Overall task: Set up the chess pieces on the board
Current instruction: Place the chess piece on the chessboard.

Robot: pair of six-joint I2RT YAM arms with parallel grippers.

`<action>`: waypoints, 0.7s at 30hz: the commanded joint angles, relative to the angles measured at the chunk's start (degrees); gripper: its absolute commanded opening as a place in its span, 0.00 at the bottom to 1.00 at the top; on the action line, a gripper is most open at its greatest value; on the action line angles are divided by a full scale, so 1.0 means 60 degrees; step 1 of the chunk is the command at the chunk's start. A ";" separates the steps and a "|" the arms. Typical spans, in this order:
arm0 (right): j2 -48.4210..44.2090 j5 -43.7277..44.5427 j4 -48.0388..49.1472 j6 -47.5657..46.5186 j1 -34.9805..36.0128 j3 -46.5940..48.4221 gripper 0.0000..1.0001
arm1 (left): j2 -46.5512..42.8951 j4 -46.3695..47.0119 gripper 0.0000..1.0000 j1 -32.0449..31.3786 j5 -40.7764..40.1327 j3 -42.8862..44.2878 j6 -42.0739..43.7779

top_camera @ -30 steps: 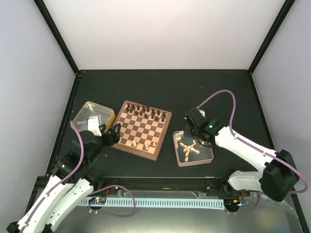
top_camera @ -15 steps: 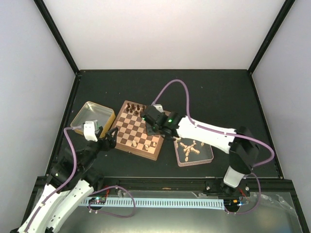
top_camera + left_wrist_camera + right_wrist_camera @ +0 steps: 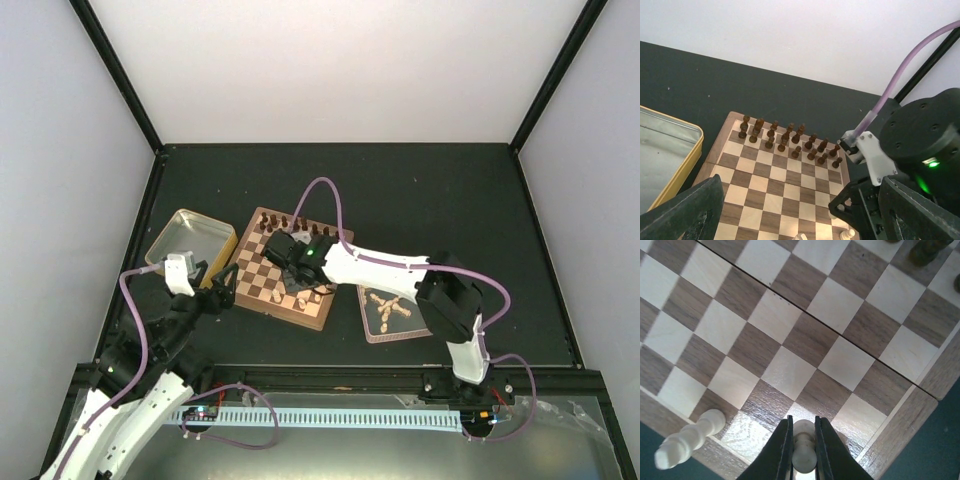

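Note:
The board (image 3: 262,262) lies left of centre, with dark chessmen in its two far rows (image 3: 785,137). My right gripper (image 3: 803,452) is shut on a pale beige pawn (image 3: 804,449) and holds it upright over a square in the board's near right corner. In the top view that gripper (image 3: 300,277) is over the board's middle and right part. Another pale piece (image 3: 687,438) stands beside it at the board's edge. More pale pieces (image 3: 392,308) lie in the clear tray (image 3: 372,334). My left gripper (image 3: 222,287) is open and empty at the board's left near corner.
A yellow-rimmed metal tin (image 3: 186,238) sits left of the board, close to my left arm. The clear tray is just right of the board. The right arm's purple cable (image 3: 325,190) arches over the board's far side. Black frame posts stand at the back corners.
My right arm has swung left from the clear tray to the board's near right corner, carrying a pale pawn. My left arm has drawn back a little toward its base.

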 commanded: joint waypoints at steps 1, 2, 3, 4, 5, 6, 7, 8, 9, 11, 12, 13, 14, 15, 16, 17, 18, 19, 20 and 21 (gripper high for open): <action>0.0425 -0.0168 -0.0538 -0.0061 0.0050 0.0439 0.06 | -0.0074 -0.0073 0.87 0.0060 -0.0004 0.0201 -0.0023; 0.0506 -0.0194 -0.0563 -0.0077 0.0046 0.0463 0.06 | -0.0085 -0.0080 0.87 0.0056 -0.0017 0.0207 -0.0021; 0.0571 -0.0227 -0.0593 -0.0092 0.0050 0.0484 0.06 | -0.0088 -0.0071 0.86 0.0055 -0.0021 0.0208 -0.0018; 0.0625 -0.0242 -0.0626 -0.0097 0.0050 0.0522 0.06 | -0.0101 -0.0079 0.87 0.0055 -0.0021 0.0205 -0.0022; 0.0679 -0.0283 -0.0647 -0.0101 0.0046 0.0539 0.06 | -0.0110 -0.0080 0.86 0.0064 -0.0029 0.0208 -0.0024; 0.0721 -0.0326 -0.0675 -0.0113 0.0048 0.0560 0.06 | -0.0116 -0.0079 0.86 0.0058 -0.0035 0.0208 -0.0037; 0.0754 -0.0351 -0.0697 -0.0129 0.0048 0.0560 0.06 | -0.0130 -0.0082 0.86 0.0059 -0.0047 0.0205 -0.0041; 0.0800 -0.0382 -0.0714 -0.0136 0.0050 0.0569 0.06 | -0.0143 -0.0079 0.87 0.0065 -0.0063 0.0199 -0.0034; 0.0831 -0.0439 -0.0731 -0.0143 0.0046 0.0576 0.06 | -0.0146 -0.0082 0.86 0.0062 -0.0085 0.0194 -0.0053; 0.0895 -0.0528 -0.0742 -0.0170 0.0039 0.0567 0.06 | -0.0160 -0.0080 0.86 0.0069 -0.0094 0.0193 -0.0050; 0.0915 -0.0571 -0.0758 -0.0180 0.0047 0.0572 0.07 | -0.0161 -0.0070 0.86 0.0068 -0.0094 0.0192 -0.0066; 0.0935 -0.0633 -0.0759 -0.0194 0.0050 0.0556 0.07 | -0.0161 -0.0063 0.86 0.0057 -0.0096 0.0184 -0.0065; 0.0943 -0.0664 -0.0753 -0.0190 0.0057 0.0551 0.06 | -0.0161 -0.0058 0.87 0.0066 -0.0095 0.0183 -0.0075; 0.0954 -0.0701 -0.0754 -0.0201 0.0064 0.0550 0.06 | -0.0154 -0.0067 0.87 0.0058 -0.0087 0.0181 -0.0064; 0.0969 -0.0733 -0.0753 -0.0210 0.0065 0.0562 0.07 | -0.0160 -0.0066 0.86 0.0058 -0.0081 0.0181 -0.0072; 0.0982 -0.0776 -0.0745 -0.0229 0.0057 0.0566 0.07 | -0.0163 -0.0062 0.86 0.0059 -0.0084 0.0179 -0.0063; 0.0977 -0.0803 -0.0739 -0.0248 0.0064 0.0568 0.07 | -0.0162 -0.0061 0.87 0.0056 -0.0080 0.0179 -0.0071; 0.1000 -0.0836 -0.0736 -0.0261 0.0065 0.0571 0.07 | -0.0161 -0.0067 0.87 0.0059 -0.0080 0.0179 -0.0063; 0.1012 -0.0876 -0.0736 -0.0261 0.0074 0.0562 0.07 | -0.0161 -0.0057 0.86 0.0065 -0.0080 0.0184 -0.0070; 0.1024 -0.0925 -0.0730 -0.0281 0.0079 0.0566 0.07 | -0.0161 -0.0059 0.87 0.0056 -0.0076 0.0183 -0.0072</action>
